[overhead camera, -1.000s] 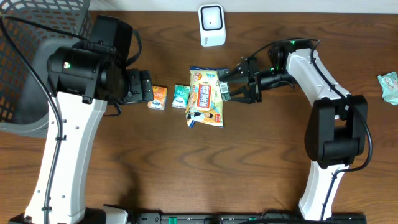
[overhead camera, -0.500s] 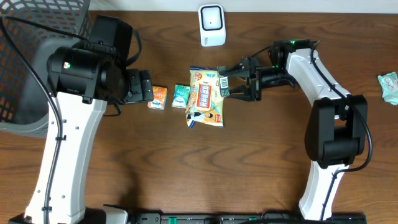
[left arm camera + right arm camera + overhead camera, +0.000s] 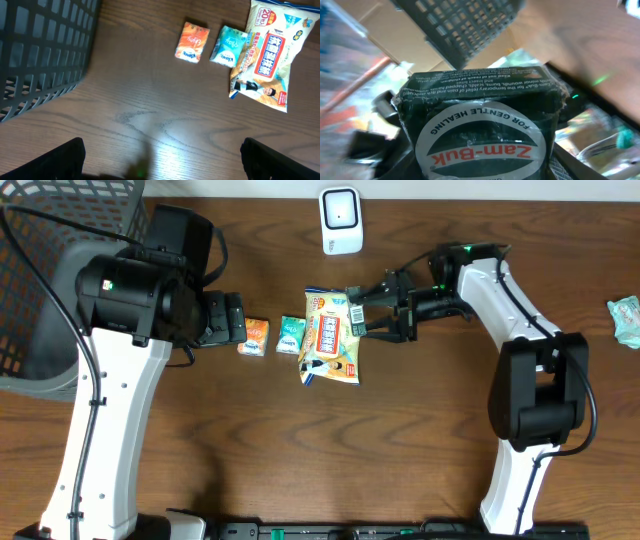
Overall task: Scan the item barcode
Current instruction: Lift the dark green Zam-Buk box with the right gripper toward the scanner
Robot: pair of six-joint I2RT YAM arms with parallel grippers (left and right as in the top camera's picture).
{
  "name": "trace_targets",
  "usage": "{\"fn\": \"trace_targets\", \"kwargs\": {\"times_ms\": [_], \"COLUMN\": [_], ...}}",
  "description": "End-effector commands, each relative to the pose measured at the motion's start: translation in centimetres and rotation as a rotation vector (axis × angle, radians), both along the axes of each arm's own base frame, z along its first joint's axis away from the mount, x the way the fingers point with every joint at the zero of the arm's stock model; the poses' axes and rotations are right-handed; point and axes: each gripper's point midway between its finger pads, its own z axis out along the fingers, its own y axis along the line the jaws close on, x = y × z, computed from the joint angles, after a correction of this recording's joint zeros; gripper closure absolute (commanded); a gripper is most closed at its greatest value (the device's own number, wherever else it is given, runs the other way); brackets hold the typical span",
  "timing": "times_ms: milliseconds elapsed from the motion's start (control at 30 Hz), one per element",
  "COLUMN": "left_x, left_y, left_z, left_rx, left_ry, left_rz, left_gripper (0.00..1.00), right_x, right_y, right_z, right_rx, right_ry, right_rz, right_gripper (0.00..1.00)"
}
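The left arm (image 3: pixel 105 420) is stood up from its base at the near side and bent over at the elbow, with the wrist pointed toward the middle. The left gripper (image 3: pixel 237 318) is held high, its fingers (image 3: pixel 60 160) spread as wide as they go and nothing caught between them. The right arm (image 3: pixel 515 295) is folded at the elbow and stretched inward, wrist roughly level. The right gripper (image 3: pixel 368 315) is clamped on a small box (image 3: pixel 480 125).

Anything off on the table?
A teal packet lies alone at the far right edge, well apart from the snack bag cluster mid-table. No spills or damage visible otherwise.
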Motion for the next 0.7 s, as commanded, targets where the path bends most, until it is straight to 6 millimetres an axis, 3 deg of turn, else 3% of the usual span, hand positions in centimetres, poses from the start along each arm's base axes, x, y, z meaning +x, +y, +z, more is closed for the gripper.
{"fn": "trace_targets", "kwargs": {"times_ms": [0, 67, 167, 333, 533, 667], "left_x": [-0.1, -0.1, -0.1, -0.1, -0.1, -0.1], "left_y": [0.1, 0.1, 0.1, 0.1, 0.1, 0.1], "left_z": [-0.1, -0.1, -0.1, -0.1, -0.1, -0.1], "left_rx": [0.005, 0.005, 0.005, 0.005, 0.005, 0.005], "left_ry": [0.006, 0.006, 0.006, 0.006, 0.006, 0.006], "left_rz": [0.006, 0.006, 0.006, 0.006, 0.006, 0.006], "left_gripper": [0.02, 0.02, 0.02, 0.02, 0.02, 0.02], "right_x": [-0.2, 0.6, 1.8, 5.0, 10.5, 13.8], "right_y": [0.9, 0.8, 0.8, 0.6, -3.1, -3.5], "right_z": [-2.5, -6.7, -8.7, -9.4, -9.3, -8.4], "right_rx": [-0.126, -0.370, -0.511, -0.677, -1.067, -1.188], "right_ry": [-0.118, -0.205, -0.272, -0.424, -0.649, -0.803], "right_rz": [0.062, 0.092, 0.085, 0.036, -0.069, -0.155], "right_gripper": [0.56, 0.59, 0.58, 0.55, 0.55, 0.56]}}
